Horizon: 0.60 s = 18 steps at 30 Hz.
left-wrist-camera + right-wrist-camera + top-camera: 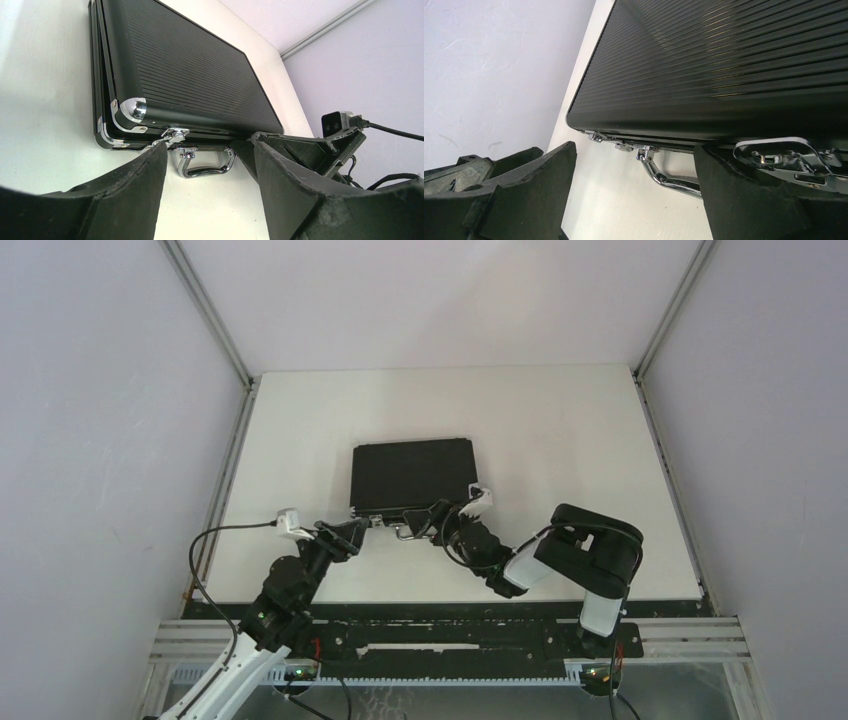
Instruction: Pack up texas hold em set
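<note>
Black and ribbed, the briefcase (412, 472) lay flat near the middle of the white table (560, 420), lid down, its metal handle (206, 164) facing the arms. The left gripper (352, 530) sat at the near left latch (172, 134), jaws partly open and holding nothing. The right gripper (440, 513) was wide open at the near right latch (786, 156), one finger possibly touching it.

I get bright, even light; glare streaks the briefcase (724, 60) beyond my right gripper (634, 170), whose fingers (539, 180) look soft.
</note>
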Tool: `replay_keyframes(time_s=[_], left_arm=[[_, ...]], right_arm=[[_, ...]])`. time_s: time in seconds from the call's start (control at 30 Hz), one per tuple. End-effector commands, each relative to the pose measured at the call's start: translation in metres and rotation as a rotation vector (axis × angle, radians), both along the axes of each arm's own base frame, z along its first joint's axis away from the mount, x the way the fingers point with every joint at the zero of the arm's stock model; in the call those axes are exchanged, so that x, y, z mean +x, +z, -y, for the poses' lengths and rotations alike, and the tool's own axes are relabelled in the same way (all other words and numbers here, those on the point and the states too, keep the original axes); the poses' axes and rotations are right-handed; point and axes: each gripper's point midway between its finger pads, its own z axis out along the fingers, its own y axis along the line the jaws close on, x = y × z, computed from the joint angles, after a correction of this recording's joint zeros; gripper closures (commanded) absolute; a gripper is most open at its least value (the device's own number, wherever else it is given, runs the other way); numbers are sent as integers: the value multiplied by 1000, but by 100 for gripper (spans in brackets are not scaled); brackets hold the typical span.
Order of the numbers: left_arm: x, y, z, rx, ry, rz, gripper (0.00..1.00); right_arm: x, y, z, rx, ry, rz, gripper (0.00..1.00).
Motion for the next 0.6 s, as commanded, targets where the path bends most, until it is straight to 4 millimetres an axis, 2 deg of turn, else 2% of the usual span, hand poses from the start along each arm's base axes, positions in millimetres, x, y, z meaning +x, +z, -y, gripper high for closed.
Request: replay_keyframes(time_s=[0.0,0.33,0.4,0.57], left_arm=[[2,-38,0,43,9,-44,31],[2,-43,0,45,8,-53,31],[2,-43,0,49,9,-53,31],[3,-45,0,51,10,-56,31]], right_arm=[[6,10,3,58,-37,1,5],[29,-12,21,105,-148,-62,5],[31,-11,22,133,-158,-73,5],[34,7,14,187,-131,-27,5]])
